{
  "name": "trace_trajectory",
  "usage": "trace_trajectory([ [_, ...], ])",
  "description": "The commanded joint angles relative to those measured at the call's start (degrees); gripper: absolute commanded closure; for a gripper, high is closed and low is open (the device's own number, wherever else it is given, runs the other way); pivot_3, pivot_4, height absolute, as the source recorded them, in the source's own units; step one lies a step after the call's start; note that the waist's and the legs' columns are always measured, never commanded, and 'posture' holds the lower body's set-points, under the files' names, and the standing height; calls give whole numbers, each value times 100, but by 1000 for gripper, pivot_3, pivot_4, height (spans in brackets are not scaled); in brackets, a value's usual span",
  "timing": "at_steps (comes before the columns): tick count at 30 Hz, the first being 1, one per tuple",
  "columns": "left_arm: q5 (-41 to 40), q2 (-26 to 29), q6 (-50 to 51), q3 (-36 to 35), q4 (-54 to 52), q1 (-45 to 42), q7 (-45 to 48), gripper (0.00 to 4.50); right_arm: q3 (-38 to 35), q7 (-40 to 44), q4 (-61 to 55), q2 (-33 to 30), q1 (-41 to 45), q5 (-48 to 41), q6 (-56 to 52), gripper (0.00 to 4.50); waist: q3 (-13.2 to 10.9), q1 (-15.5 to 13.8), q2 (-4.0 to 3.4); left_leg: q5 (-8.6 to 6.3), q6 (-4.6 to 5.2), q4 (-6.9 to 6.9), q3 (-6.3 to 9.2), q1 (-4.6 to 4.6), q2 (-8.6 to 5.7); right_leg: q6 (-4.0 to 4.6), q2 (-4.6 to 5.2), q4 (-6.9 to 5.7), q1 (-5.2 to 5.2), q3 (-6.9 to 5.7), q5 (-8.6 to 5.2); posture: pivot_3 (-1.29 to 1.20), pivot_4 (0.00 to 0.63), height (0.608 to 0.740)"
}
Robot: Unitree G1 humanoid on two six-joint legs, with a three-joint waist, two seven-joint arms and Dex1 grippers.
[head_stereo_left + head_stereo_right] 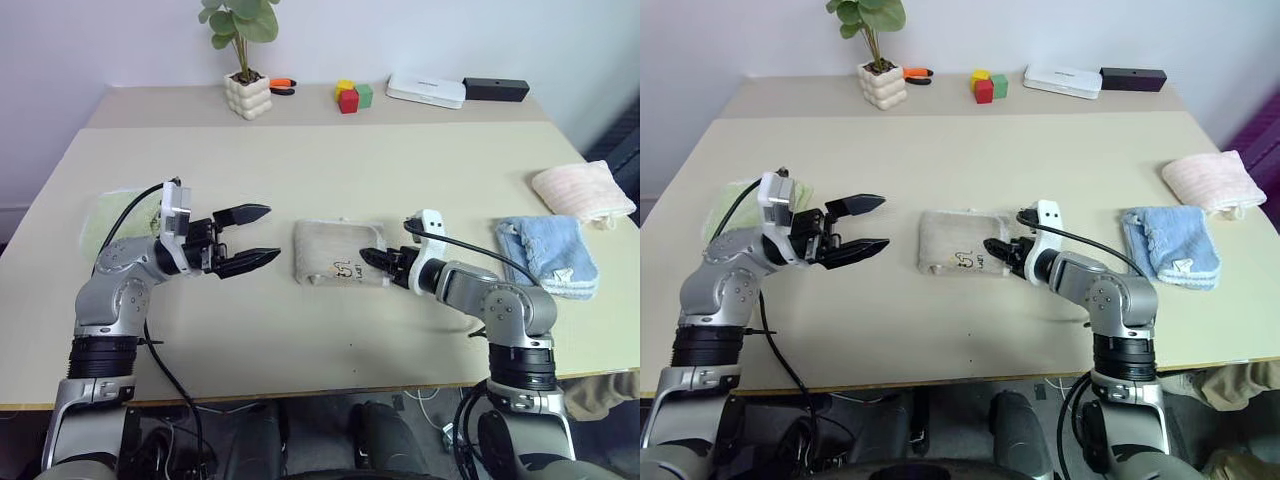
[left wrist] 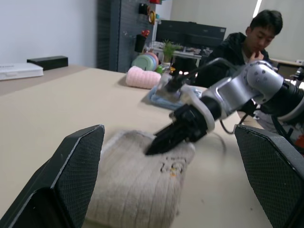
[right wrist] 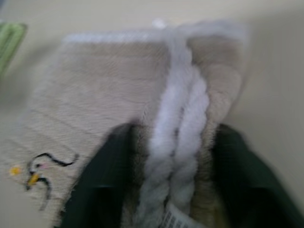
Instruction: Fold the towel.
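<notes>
The beige towel (image 1: 335,252) lies folded into a small rectangle at the middle of the table, its dark embroidered mark on the near side. My right gripper (image 1: 368,258) reaches in at the towel's right edge. In the right wrist view its fingers (image 3: 102,166) straddle the stacked white-stitched edge (image 3: 178,123) from both sides, closing on the towel. My left gripper (image 1: 272,232) hovers a little to the left of the towel, pointing at it with its jaws wide open and nothing between them.
A light-green towel (image 1: 118,215) lies behind my left arm. A pale-blue towel (image 1: 548,252) and a pink one (image 1: 582,190) lie at the right. At the back stand a potted plant (image 1: 247,95), coloured blocks (image 1: 352,96), a white box (image 1: 427,90) and a black box (image 1: 495,89). A person (image 2: 247,42) sits beyond the table's right side.
</notes>
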State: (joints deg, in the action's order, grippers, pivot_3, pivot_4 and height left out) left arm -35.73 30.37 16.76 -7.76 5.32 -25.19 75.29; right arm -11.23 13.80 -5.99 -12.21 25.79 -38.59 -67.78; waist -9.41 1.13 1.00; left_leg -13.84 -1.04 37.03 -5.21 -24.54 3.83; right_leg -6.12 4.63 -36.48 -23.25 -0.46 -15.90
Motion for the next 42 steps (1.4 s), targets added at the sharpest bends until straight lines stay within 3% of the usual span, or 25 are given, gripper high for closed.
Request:
trace_trajectory([
  [1, -57, -24, -67, -24, -211, 7, -76, 0, -344, -37, 54, 103, 214, -212, 17, 4274, 0, -12, 0, 0, 0, 0, -1, 0, 0, 0, 0, 0, 0, 0, 0, 0, 150, 735],
  [2, -51, -31, -74, -16, -208, 6, -87, 0, -399, -46, 73, 120, 237, -237, 17, 4462, 0, -13, 0, 0, 0, 1, -2, -1, 0, 0, 1, 0, 0, 0, 0, 0, 150, 735],
  [7, 169, -17, -414, -3, 382, -270, 36, 0, -1446, -398, -49, 473, 459, -894, 343, 4462, -1, -41, -1, 0, 0, 4, -2, -2, -1, 0, 2, 0, 1, 0, 0, 0, 150, 735],
  [12, 294, -72, -724, -25, 1057, -713, 147, 0, -2051, -844, -380, 485, 314, -1178, 765, 4462, -1, -42, -1, 0, 0, 5, -3, -6, -3, 0, 2, 2, 1, 0, 0, 0, 150, 735],
  [15, 450, -251, -1054, 79, 1387, -923, 174, 0, -2926, -1535, -828, 519, 223, -1397, 1562, 4462, -3, -52, -5, 0, 0, 3, -3, -6, -3, -1, 2, 2, -1, -1, 0, 0, 150, 735],
  [21, 468, -509, -1119, 203, 1923, -1384, 491, 0, -3746, -2351, -1604, 633, -293, -2088, 2619, 4462, -4, -43, -5, 0, 0, 1, -2, -9, -3, -3, 0, 3, -2, -1, 0, 0, 150, 735],
  [32, 729, -888, -1490, 319, 3000, -2093, 940, 0, -3902, -3033, -1906, 665, -1074, -2868, 3931, 4462, -4, -31, -11, 0, 0, 1, -2, -5, -3, -4, -4, 0, -2, 3, 0, 0, 150, 735],
  [42, 763, -974, -1376, 293, 2944, -2078, 1000, 0, -3371, -2985, -1333, 1208, -1378, -2542, 5137, 4462, -4, -28, -13, 0, 0, 4, 0, -5, -3, -4, -4, -1, 1, 4, 0, 0, 150, 735],
])
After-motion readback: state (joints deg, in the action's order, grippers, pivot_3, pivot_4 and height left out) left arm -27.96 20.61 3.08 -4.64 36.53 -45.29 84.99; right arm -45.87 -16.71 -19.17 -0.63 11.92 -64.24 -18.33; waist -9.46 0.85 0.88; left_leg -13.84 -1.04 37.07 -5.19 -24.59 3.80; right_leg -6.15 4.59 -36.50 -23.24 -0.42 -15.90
